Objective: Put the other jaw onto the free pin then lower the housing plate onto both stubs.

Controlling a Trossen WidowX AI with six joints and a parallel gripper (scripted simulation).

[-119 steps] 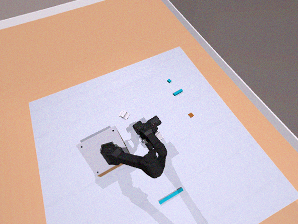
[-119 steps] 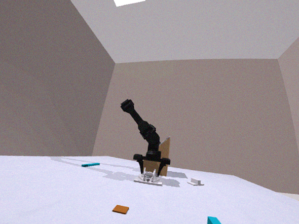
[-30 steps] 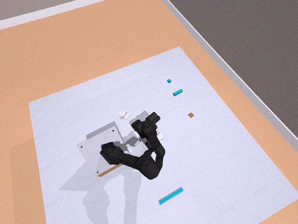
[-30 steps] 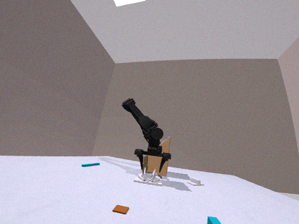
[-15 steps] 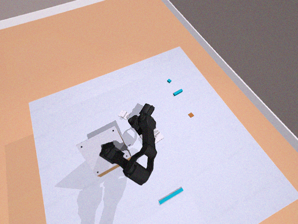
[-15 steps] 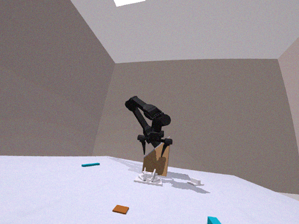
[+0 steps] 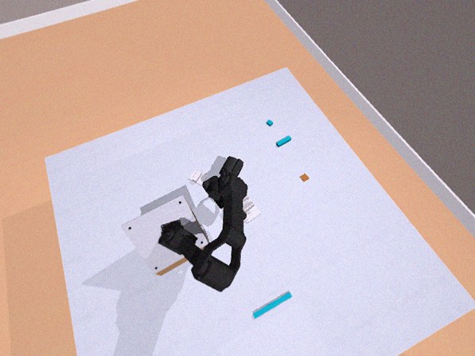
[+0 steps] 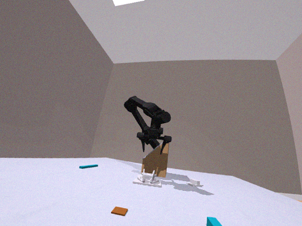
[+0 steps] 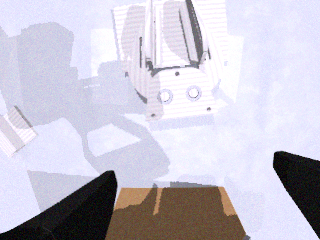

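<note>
My gripper (image 8: pixel 152 152) (image 9: pixel 195 170) is wide open and empty, raised above and to the near side of the white mechanism. The white housing plate (image 9: pixel 178 106) lies across the near end of the two jaws, with a round stub showing in each of its two holes. It looks flat in the wrist view, and nothing touches it. The left jaw (image 9: pixel 150 37) and right jaw (image 9: pixel 196 37) extend from under it, spread slightly apart. The gear teeth are hidden under the plate. The mechanism's base (image 7: pixel 252 213) (image 8: pixel 146 184) is partly covered by the arm in the top view.
A brown block with a sloping pale top (image 7: pixel 146 234) (image 8: pixel 154 163) (image 9: pixel 175 217) stands beside the mechanism. A small white stand (image 7: pixel 195 176) (image 8: pixel 195 182) (image 9: pixel 17 131) lies off to one side. Teal bars (image 7: pixel 272 304) (image 7: pixel 283 140), a teal block (image 7: pixel 269 123) and an orange tile (image 7: pixel 303 177) (image 8: pixel 119 211) lie farther out.
</note>
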